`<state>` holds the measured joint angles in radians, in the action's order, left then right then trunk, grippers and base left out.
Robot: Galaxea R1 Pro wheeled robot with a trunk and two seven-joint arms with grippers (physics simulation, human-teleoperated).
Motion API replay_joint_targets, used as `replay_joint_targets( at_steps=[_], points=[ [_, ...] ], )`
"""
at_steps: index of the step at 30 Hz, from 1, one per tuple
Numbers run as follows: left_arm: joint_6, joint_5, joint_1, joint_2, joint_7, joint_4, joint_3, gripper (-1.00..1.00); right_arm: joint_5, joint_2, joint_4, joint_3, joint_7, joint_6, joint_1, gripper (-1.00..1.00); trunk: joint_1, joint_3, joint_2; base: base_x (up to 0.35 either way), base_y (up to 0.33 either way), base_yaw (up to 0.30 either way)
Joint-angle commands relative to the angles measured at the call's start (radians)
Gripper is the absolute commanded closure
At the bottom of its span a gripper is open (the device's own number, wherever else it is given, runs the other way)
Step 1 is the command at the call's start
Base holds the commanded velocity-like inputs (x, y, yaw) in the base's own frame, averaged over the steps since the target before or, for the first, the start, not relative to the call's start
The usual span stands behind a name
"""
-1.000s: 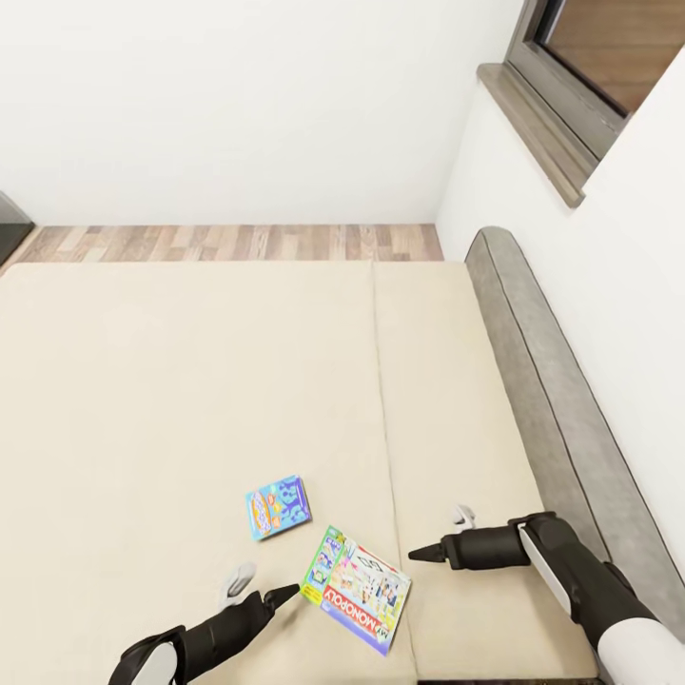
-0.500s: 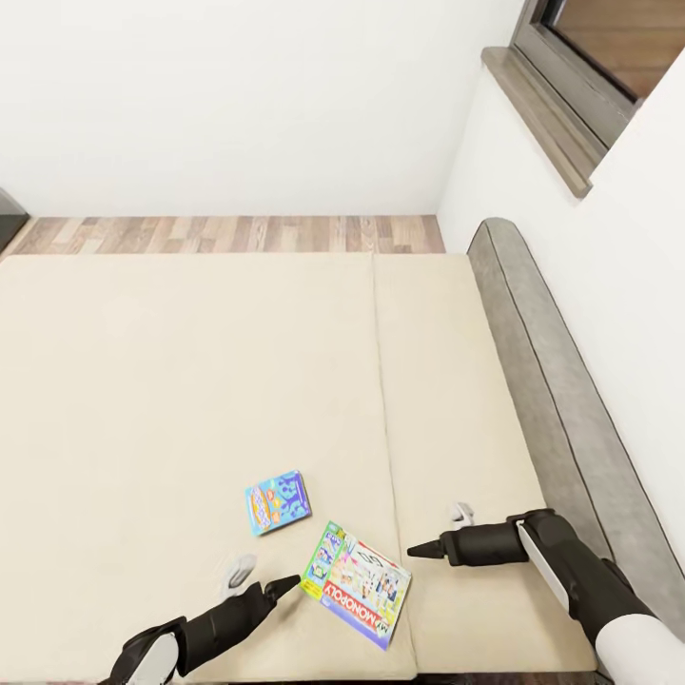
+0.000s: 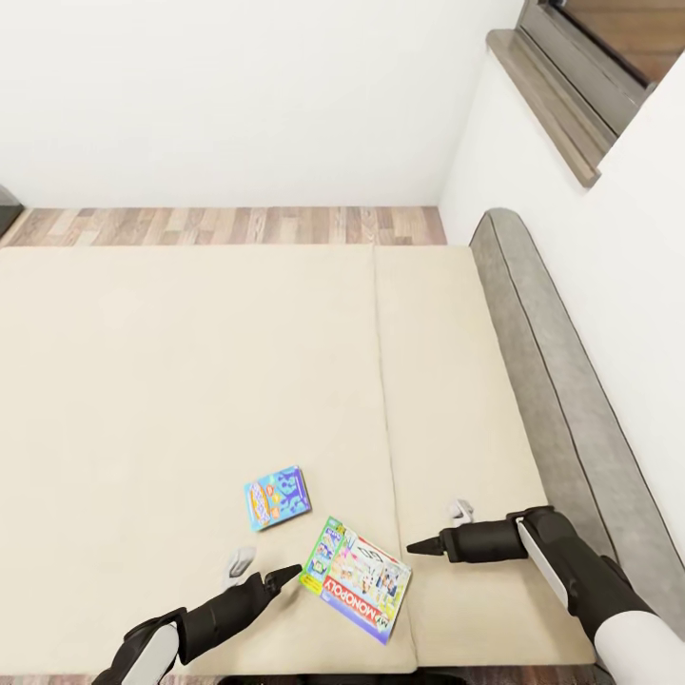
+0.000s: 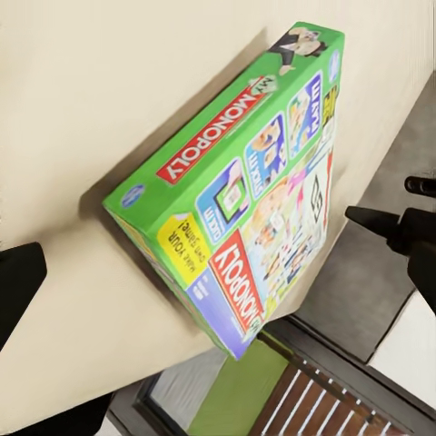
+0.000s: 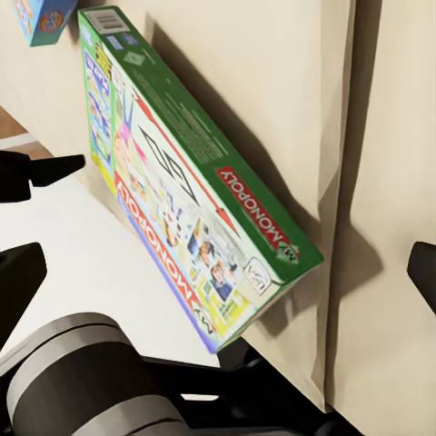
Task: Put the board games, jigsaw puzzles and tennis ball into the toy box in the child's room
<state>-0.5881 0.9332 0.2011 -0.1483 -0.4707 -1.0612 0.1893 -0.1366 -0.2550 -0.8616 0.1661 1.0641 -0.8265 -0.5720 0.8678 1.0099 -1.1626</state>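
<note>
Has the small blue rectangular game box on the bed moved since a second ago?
No. The small blue game box keeps its place beside the Monopoly box and the mattress seam; the camera shifted.

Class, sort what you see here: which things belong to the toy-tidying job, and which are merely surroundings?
Belong to the job:
Monopoly board game
blue board game
bed
left gripper
right gripper

Surroundings:
headboard
window sill
wood floor

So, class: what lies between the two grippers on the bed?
In the head view, the Monopoly box lies between the left gripper and right gripper.
</note>
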Motion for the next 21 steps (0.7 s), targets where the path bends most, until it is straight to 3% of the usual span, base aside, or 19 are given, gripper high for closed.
replay_joint_targets(
  at_steps=[1, 21],
  points=[
    [-0.005, 0.007, 0.0, -0.001, 0.001, 0.0, 0.001, -1.0, -0.01, -0.001, 0.0, 0.003, -0.004, -0.008, 0.0, -1.0, 0.0, 0.002, 0.0, 0.0, 0.0, 0.0],
    [-0.006, 0.007, 0.014, -0.002, -0.012, 0.0, 0.002, -1.0, -0.011, -0.002, 0.0, 0.003, -0.005, -0.006, -0.003, -1.0, 0.0, 0.029, 0.0, 0.0, 0.0, 0.008]
  ],
)
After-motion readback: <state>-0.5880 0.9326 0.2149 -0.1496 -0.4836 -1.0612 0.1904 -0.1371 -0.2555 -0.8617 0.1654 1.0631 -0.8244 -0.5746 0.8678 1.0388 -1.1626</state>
